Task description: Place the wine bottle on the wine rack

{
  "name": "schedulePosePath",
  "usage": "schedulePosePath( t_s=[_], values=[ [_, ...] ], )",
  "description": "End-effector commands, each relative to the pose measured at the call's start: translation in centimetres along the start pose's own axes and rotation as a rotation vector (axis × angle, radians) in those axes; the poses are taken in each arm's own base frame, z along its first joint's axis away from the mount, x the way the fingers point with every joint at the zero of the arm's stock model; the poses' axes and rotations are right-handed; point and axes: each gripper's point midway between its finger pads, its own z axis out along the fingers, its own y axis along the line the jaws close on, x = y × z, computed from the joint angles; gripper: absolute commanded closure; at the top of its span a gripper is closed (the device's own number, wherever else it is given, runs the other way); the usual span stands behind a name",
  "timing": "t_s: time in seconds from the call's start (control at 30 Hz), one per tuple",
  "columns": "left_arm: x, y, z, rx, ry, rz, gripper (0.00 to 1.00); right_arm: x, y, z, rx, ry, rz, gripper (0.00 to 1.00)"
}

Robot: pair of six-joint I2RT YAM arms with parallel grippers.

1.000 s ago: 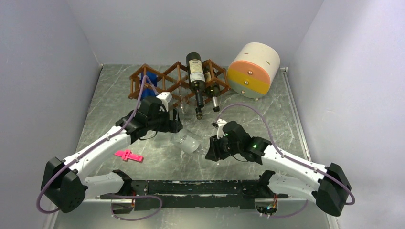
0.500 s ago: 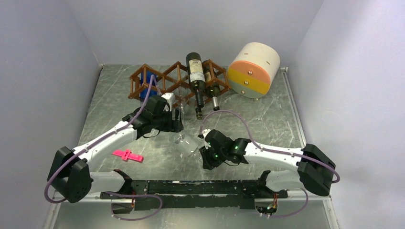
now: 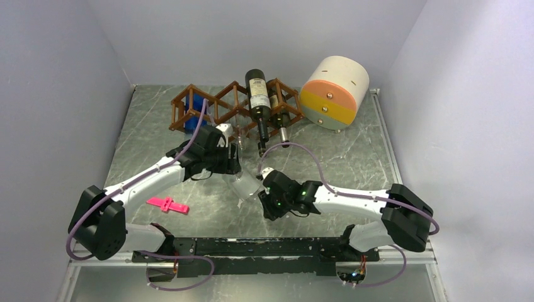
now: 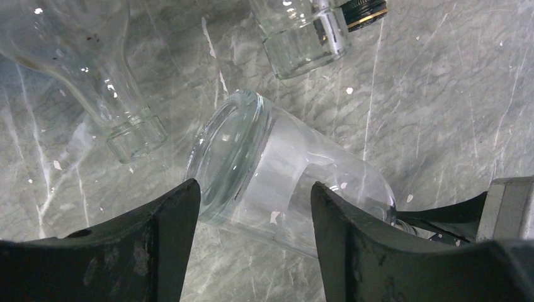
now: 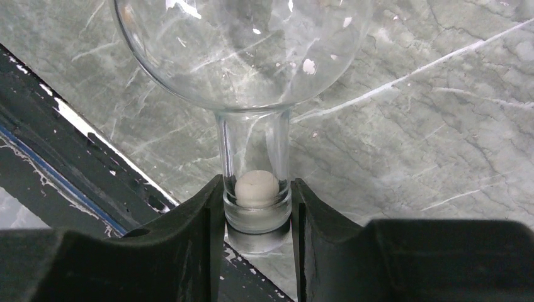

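A clear glass wine bottle (image 3: 247, 187) lies on its side on the marble table between my grippers. My right gripper (image 3: 264, 194) is shut on its neck; in the right wrist view the fingers (image 5: 208, 233) press both sides of the corked neck (image 5: 255, 157), gripper (image 5: 257, 211). My left gripper (image 3: 233, 166) is open above the bottle's base end; its jaws straddle the bottle body (image 4: 283, 176) without touching it, gripper (image 4: 255, 211). The reddish-brown wine rack (image 3: 217, 100) stands at the back, with a dark bottle (image 3: 257, 100) lying on top.
A cream, orange and yellow cylinder (image 3: 334, 83) lies right of the rack. A second dark bottle (image 3: 278, 116), clear bottle necks (image 4: 129, 135) and a blue item (image 3: 198, 106) sit in the rack. A pink piece (image 3: 169, 205) lies front left. The black base rail (image 3: 264, 246) runs along the front.
My right arm has lowered and turned a little, still gripping the clear bottle's neck. My left gripper has lowered a little over the bottle's base.
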Motion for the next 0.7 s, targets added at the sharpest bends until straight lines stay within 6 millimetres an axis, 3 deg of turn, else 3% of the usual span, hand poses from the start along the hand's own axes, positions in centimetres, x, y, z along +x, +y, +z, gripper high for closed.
schedulePosePath(
  t_s=[0.0, 0.67],
  values=[
    [1.0, -0.4, 0.4, 0.044, 0.027, -0.002, 0.34, -1.0, -1.2, 0.8, 0.085, -0.033, -0.019, 0.65],
    [2.3, 0.5, 1.0, 0.015, 0.068, 0.000, 0.47, -3.3, -1.1, 2.5, 0.107, -0.094, -0.032, 0.55]
  ],
)
